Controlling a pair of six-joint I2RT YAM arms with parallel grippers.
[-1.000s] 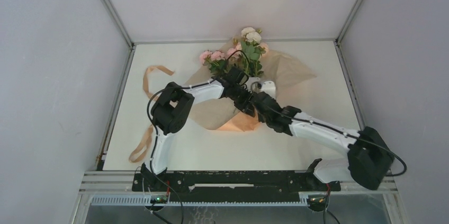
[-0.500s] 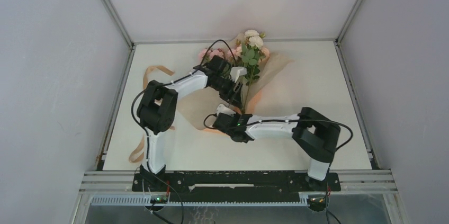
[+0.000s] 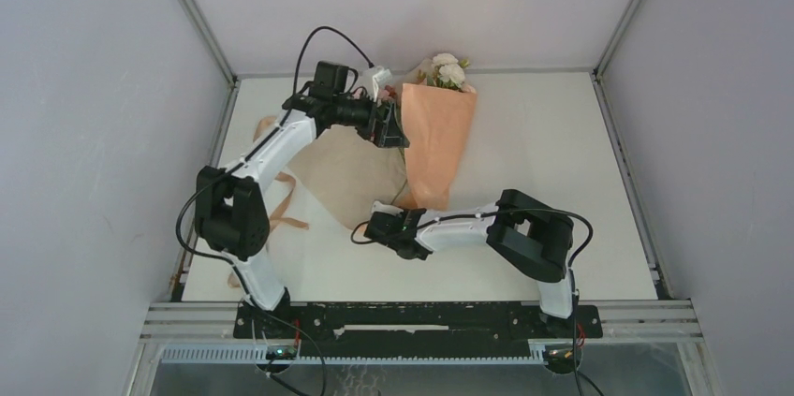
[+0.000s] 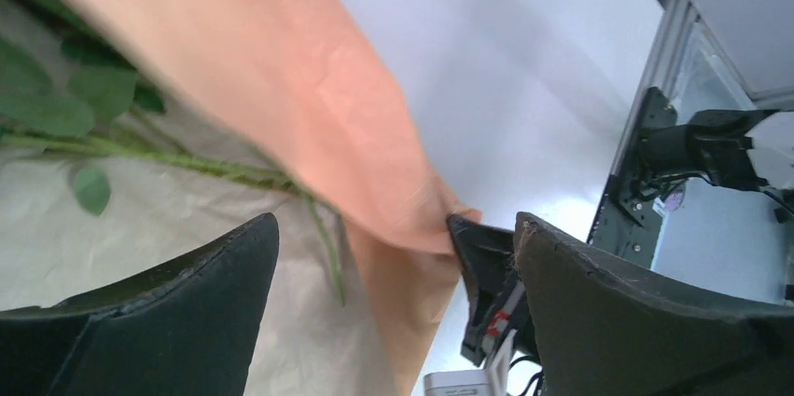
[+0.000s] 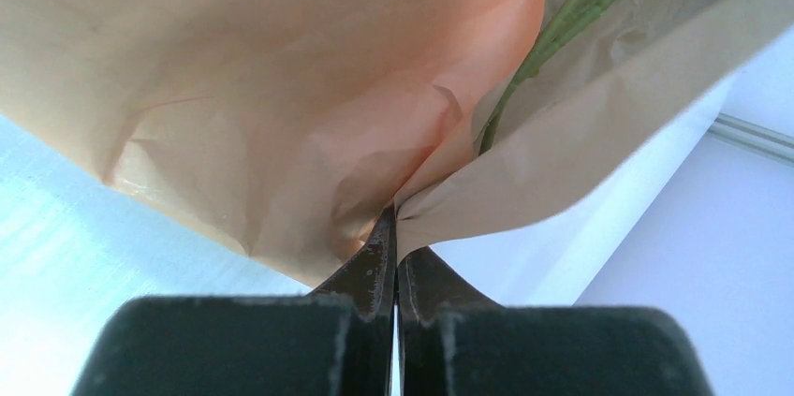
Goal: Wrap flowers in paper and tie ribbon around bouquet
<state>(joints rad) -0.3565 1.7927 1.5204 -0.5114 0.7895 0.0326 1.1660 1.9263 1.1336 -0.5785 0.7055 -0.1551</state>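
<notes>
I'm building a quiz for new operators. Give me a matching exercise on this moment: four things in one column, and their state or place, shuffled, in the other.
1 left gripper
2 right gripper
3 ribbon
4 flowers

A shut on the paper, at its near tip
B on the table, left side
C open
D peeking from the paper's far end

Pairs: 1-C, 2-A, 3-B, 4-D

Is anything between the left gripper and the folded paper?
Nothing visible. The open left gripper hovers well above the paper, beside its folded orange flap; only stems and the paper's pale inner side lie beneath.
</notes>
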